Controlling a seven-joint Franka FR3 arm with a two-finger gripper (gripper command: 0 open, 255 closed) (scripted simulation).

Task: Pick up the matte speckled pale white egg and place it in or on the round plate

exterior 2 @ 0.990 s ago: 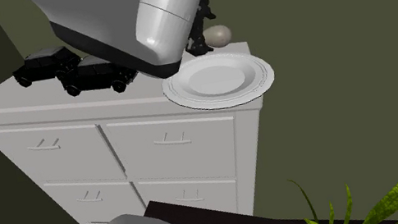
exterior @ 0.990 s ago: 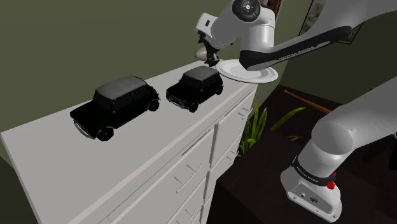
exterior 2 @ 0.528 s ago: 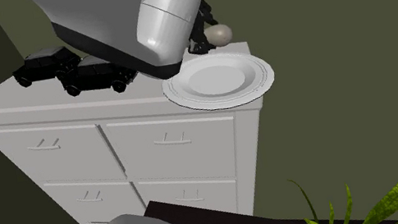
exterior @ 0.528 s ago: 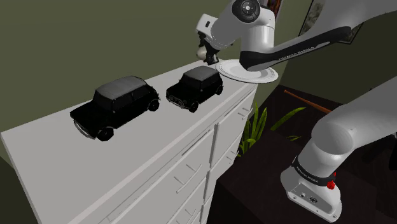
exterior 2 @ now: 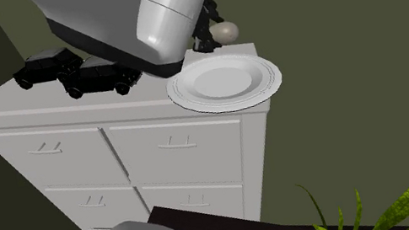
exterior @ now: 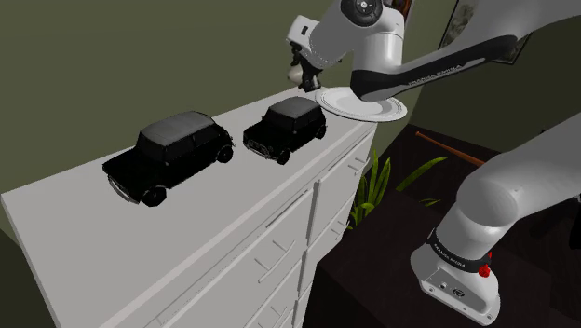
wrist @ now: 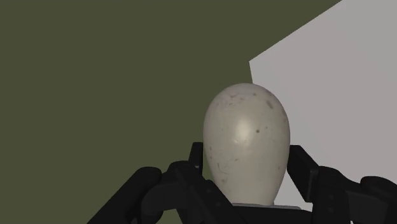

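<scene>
Egg [wrist: 247, 143] is sitting upright between the black fingers of the gripper [wrist: 247, 170], which is clamping it low on both sides. In the second exterior view it is hanging near the back corner of the white dresser [exterior 2: 174, 145], seemingly just clear of the top, just behind the far rim of the round plate [exterior 2: 267, 82].

Two black toy cars [exterior: 168, 154] [exterior: 286, 128] are standing well apart from it, so they are posing little trouble. Slipping is looking like the main risk: the shell is rounded and the hold is low, so a jerk could squeeze it out and over the dresser's edge. Carrying it too low could be clipping the rim and shoving the plate, which appears to be jutting over the front edge
</scene>
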